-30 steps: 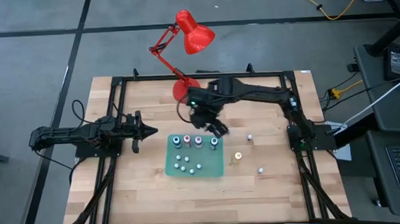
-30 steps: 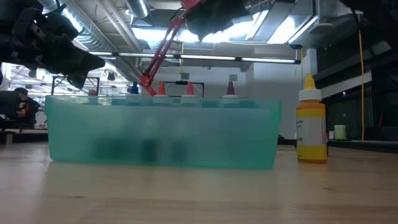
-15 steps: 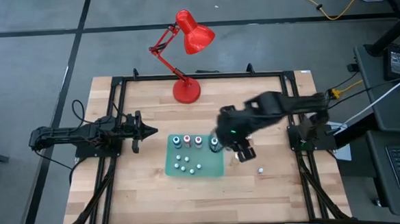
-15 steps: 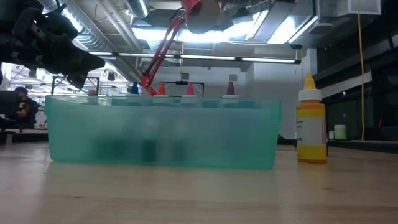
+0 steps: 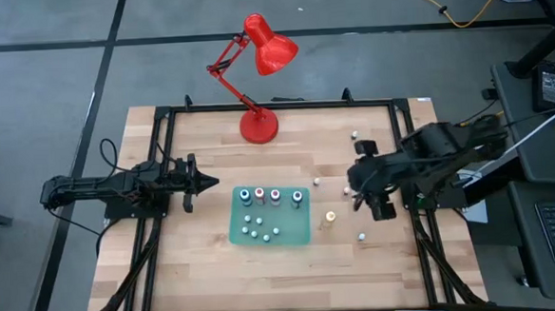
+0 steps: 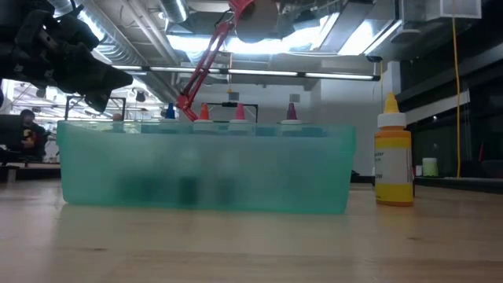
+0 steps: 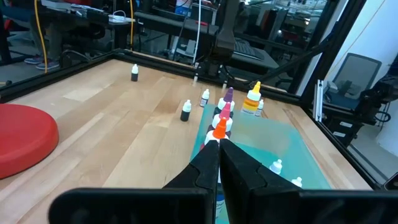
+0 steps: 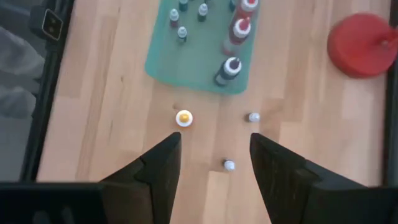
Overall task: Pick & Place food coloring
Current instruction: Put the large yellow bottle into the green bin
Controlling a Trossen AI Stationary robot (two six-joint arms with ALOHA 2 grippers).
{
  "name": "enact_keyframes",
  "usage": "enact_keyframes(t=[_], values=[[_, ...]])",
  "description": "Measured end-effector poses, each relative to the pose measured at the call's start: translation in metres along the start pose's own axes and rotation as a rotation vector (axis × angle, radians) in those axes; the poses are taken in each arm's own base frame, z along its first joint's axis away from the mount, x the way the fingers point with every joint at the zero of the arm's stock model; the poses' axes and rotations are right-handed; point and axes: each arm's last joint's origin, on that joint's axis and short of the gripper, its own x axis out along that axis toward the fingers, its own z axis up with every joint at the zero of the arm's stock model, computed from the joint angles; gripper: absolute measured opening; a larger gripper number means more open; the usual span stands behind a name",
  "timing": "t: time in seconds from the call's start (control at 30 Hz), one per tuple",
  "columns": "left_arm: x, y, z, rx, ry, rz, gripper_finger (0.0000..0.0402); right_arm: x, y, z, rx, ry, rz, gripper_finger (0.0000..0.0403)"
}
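Observation:
The food coloring bottles [image 5: 275, 196] stand upright in a row along the far side of a teal tray [image 5: 291, 237], with several tiny ones near its near rim. A yellow bottle [image 5: 327, 219] stands on the table right of the tray, and it also shows in the low view [image 6: 393, 153]. Tiny bottles [image 5: 345, 191] stand loose on the wood around it. My right gripper [image 8: 214, 169] hangs open above the table right of the tray, over one loose bottle [image 8: 229, 165] and touching nothing. My left gripper [image 7: 217, 155] waits shut, left of the tray.
A red desk lamp stands with its base [image 5: 259, 126] at the table's far edge. A black frame [image 5: 167, 142] runs around the work area. More loose tiny bottles stand at the far right [image 5: 354, 134] and near right [image 5: 362, 235]. Bare wood lies near the tray's near side.
My right arm has swung from above the tray's far side, across its right end, toward the table's right edge, and now hangs right of the yellow bottle. The tray and its bottles stand as before. The left arm has kept still.

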Motion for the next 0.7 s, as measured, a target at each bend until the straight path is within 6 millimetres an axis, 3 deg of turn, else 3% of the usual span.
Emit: enact_keyframes(t=[0.2,0.33,0.5,0.7], values=[[0.000,0.000,0.000,0.000,0.000,0.000,0.0011,0.037,-0.005,-0.055,0.015,-0.051,0.010,0.0193],[0.000,0.000,0.000,0.000,0.000,0.000,0.0013,0.070,-0.011,-0.081,0.052,-0.047,0.054,0.0204],[0.000,0.000,0.000,0.000,0.000,0.000,0.0009,0.107,-0.016,-0.098,0.097,-0.038,0.148,0.0252],[0.000,0.000,0.000,0.000,0.000,0.000,0.0010,0.149,-0.015,-0.104,0.082,-0.088,0.190,0.0304]])
